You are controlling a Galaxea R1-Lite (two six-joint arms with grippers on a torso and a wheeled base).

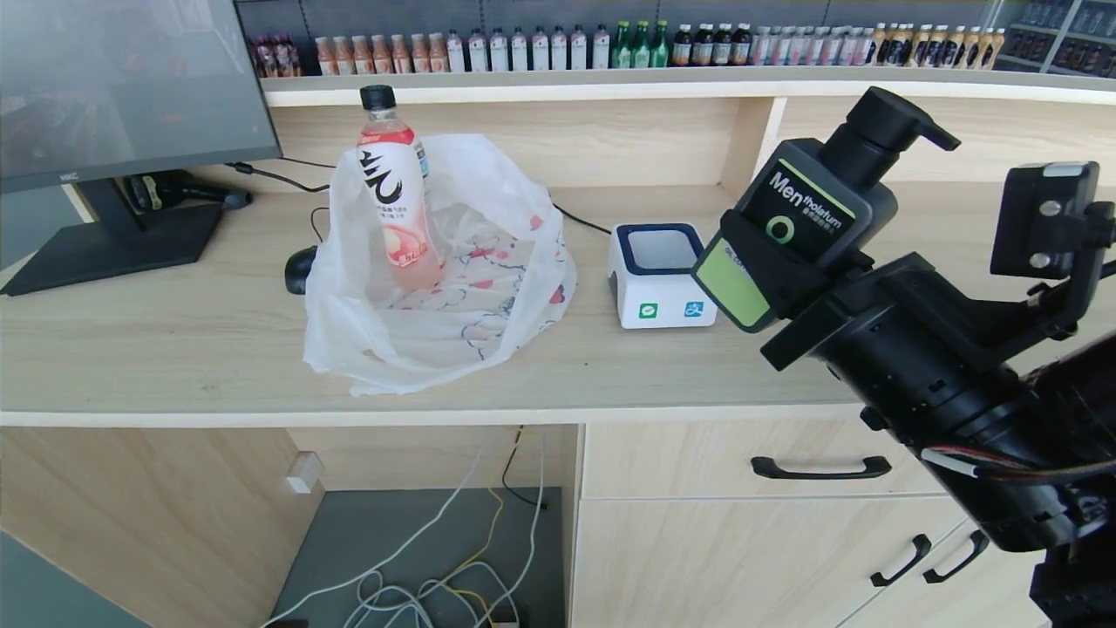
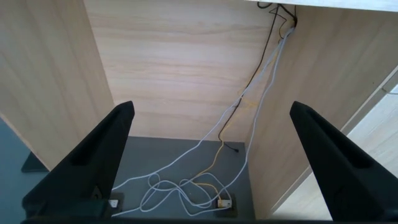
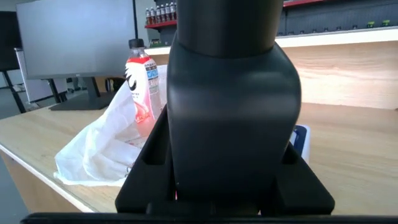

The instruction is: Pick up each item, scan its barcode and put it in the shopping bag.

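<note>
We saw right hand (image 1: 815, 292) clamped on one black green-labelled pump bottle (image 1: 798, 209) beside one white box scanner (image 1: 658, 288); one pink drink bottle (image 1: 394, 179) in one white plastic bag (image 1: 527, 262). Left wrist view: left hand (image 2: 211, 112) gaped empty.

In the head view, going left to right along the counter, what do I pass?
monitor → mouse → bag → scanner → pump bottle
</note>
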